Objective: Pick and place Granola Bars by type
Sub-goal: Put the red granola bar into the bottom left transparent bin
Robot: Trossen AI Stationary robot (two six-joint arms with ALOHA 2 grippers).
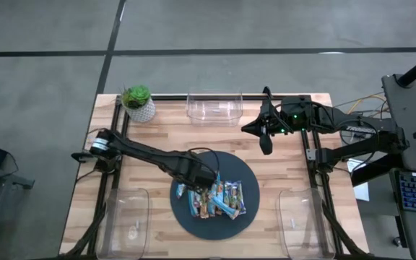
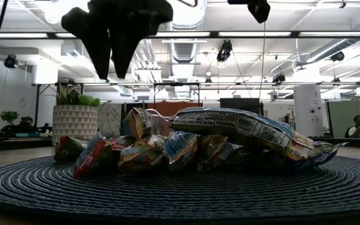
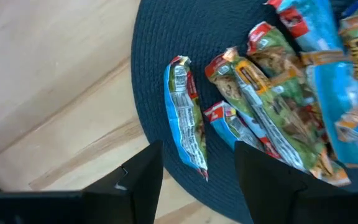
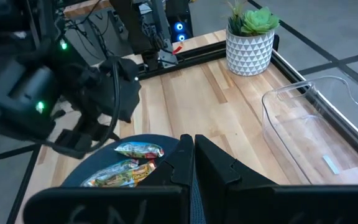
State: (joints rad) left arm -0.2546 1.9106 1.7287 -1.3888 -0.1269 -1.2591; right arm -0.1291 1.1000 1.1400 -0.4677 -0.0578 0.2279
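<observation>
Because the bars (image 2: 186,147) lie heaped on the dark mat (image 1: 248,209) at the bench's (image 1: 157,133) near middle, the lower ones are half buried and cannot be counted. On the top wrapper the low view shows a nutrition panel and a square code, too small to read; in the left wrist view one blue wrapper is cut off, showing only orange letters like "CHE". Above the heap's left edge hangs the left hand (image 3: 197,171), fingers spread, pinching nothing, one blue bar (image 3: 185,118) lying between them. Farther back, near a clear bin (image 1: 214,106), the right hand (image 4: 192,155) waits with fingers pressed together.
</observation>
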